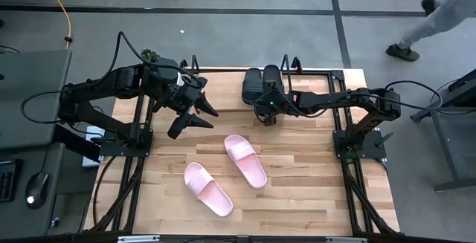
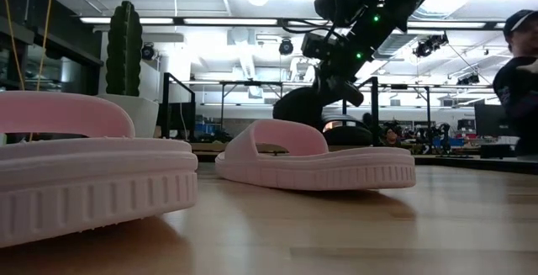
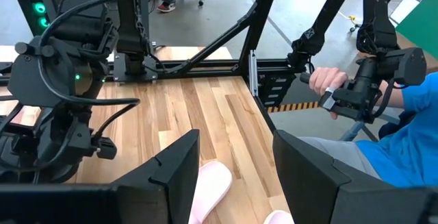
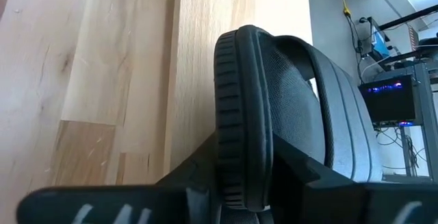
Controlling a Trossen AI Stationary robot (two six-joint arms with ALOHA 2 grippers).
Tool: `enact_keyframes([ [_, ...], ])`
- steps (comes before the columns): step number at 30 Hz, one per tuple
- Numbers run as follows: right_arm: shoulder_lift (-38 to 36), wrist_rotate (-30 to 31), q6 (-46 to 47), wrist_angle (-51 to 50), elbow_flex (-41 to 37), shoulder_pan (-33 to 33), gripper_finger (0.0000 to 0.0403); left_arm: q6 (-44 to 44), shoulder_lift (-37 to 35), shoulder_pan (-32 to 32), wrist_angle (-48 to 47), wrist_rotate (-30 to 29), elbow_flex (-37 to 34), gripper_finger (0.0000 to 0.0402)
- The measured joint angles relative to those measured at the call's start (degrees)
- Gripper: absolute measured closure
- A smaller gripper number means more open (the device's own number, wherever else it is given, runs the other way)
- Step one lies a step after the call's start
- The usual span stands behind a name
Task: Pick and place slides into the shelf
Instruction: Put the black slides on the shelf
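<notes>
At the desk's far edge my right gripper clamps a black slide; left gripper hangs open nearby, pink slides below.

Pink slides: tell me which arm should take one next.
Left. Its claw hangs open nearest the pink slides, while the right claw is shut on a black slide at the table's back.

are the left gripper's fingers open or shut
Open. The left gripper shows a wide gap between its two fingers, with a pink slide visible through it.
</notes>
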Motion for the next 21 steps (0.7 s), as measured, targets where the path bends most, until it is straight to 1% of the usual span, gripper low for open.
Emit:
enact_keyframes([
  [4, 0.0, -0.06, 0.02, -0.2, 0.0, 0.0, 0.0322, 0.0, 0.0, -0.01, 0.01, 0.0, 0.0, 0.0227],
  [14, 0.07, -0.17, 1.14, -0.55, -0.09, 0.02, 0.0244, 0.02, 0.0, -0.01, 0.01, 0.0, 0.0, 0.0227],
  [17, 0.07, -0.1, 1.14, -0.5, -0.09, 0.02, 0.0232, 0.02, 0.0, -0.02, 0.02, 0.0, 0.0, 0.0227],
  [21, 0.07, 0.0, 1.13, -0.37, -0.09, 0.06, 0.0224, 0.02, 0.0, -0.01, 0.0, 0.0, 0.0, 0.0227],
])
